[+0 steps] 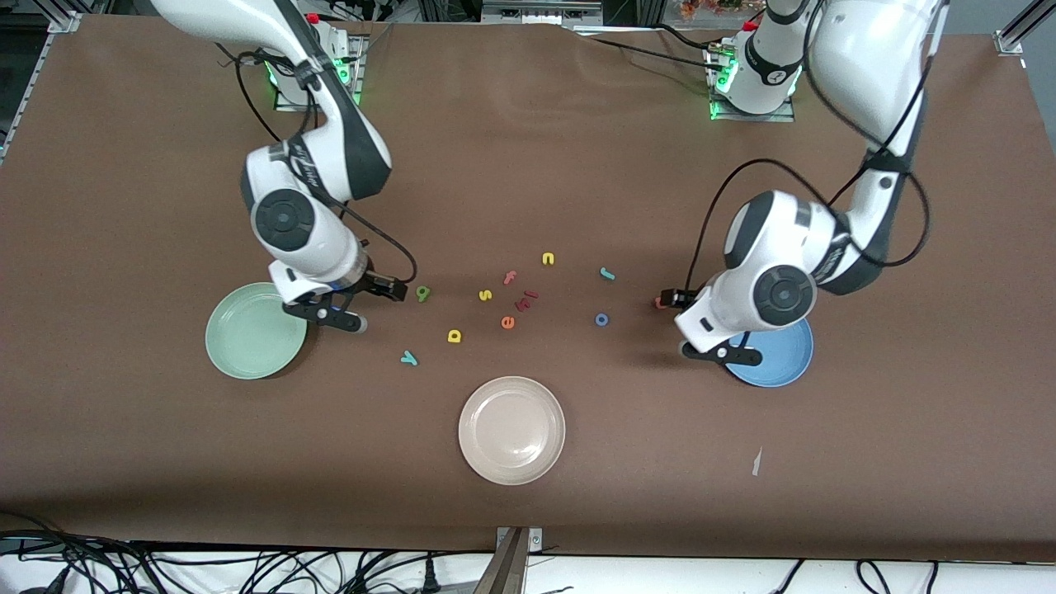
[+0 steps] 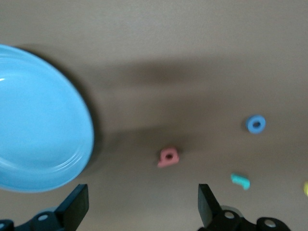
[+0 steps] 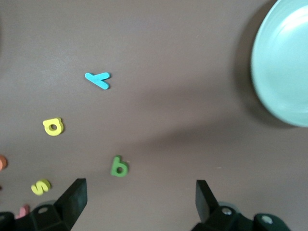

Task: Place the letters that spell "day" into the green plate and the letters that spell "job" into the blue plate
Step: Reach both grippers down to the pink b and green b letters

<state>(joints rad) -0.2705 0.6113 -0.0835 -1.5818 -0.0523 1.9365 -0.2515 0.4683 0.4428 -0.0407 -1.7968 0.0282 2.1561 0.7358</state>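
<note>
Table: brown cloth-covered table [image 1: 528,165], dial taken on the front view
Right gripper: black two-finger right gripper [image 3: 139,192], jaws released and empty, hanging over bare cloth at the three o'clock edge of the green plate
Left gripper: black two-finger left gripper [image 2: 143,197], jaws released and empty, hanging over the nine o'clock rim of the blue plate
Green plate: round pale mint-green plate with raised rim [image 1: 247,334], ten o'clock of the beige plate, no letters in it
Blue plate: round medium-blue plate with raised rim [image 1: 780,363], between two and three o'clock of the beige plate, no letters in it
Beige plate: round beige plate [image 1: 511,429], nearest the front camera
Letter d: yellow foam d [image 1: 454,336], on the cloth, three o'clock of the green plate
Letter a: olive-green foam a [image 1: 423,293], eleven o'clock of the d
Letter y: teal foam y [image 1: 408,358], eight o'clock of the d
Letter o: blue foam ring o [image 1: 601,319], nine o'clock of the blue plate
Letter j: teal hooked foam j [image 1: 607,274], twelve o'clock of the o
Letter b: salmon-pink foam b [image 2: 168,157], ten o'clock of the blue plate, partly hidden by the left wrist
Other letters: yellow s [image 1: 485,294], yellow n [image 1: 548,259], orange e [image 1: 507,322], pink f [image 1: 510,277], loose between the two groups
</note>
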